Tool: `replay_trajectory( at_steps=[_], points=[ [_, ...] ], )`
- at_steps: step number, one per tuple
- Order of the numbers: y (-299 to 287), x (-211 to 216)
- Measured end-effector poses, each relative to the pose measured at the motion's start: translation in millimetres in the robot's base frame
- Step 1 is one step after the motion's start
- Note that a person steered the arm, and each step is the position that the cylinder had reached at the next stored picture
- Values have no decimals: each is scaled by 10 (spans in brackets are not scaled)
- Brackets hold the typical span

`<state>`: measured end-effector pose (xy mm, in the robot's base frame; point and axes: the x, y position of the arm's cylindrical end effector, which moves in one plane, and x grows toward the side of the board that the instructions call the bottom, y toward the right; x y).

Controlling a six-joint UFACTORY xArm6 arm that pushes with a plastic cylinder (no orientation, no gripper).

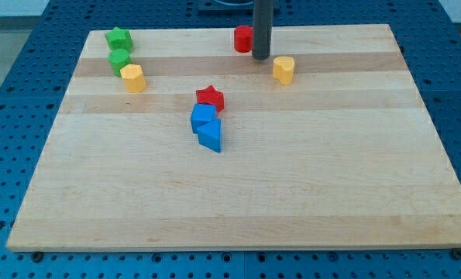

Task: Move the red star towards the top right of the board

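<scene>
The red star lies near the middle of the wooden board, a little towards the view's top. It touches a blue block just below it, and a second blue block sits below that one. My tip is at the view's top centre, well above and to the right of the red star and apart from it. A red block sits right beside the tip's left, partly hidden by the rod.
A yellow block lies just right of my tip. At the top left are a green star, a green block and a yellow block. A blue perforated table surrounds the board.
</scene>
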<state>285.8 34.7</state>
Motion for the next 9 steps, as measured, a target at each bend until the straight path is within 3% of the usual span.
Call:
replay_trajectory(
  at_steps=[3, 6, 7, 9],
  points=[
    [-562, 105],
    [-1329, 864],
    [-1300, 1022],
    [-567, 1111]
  ],
)
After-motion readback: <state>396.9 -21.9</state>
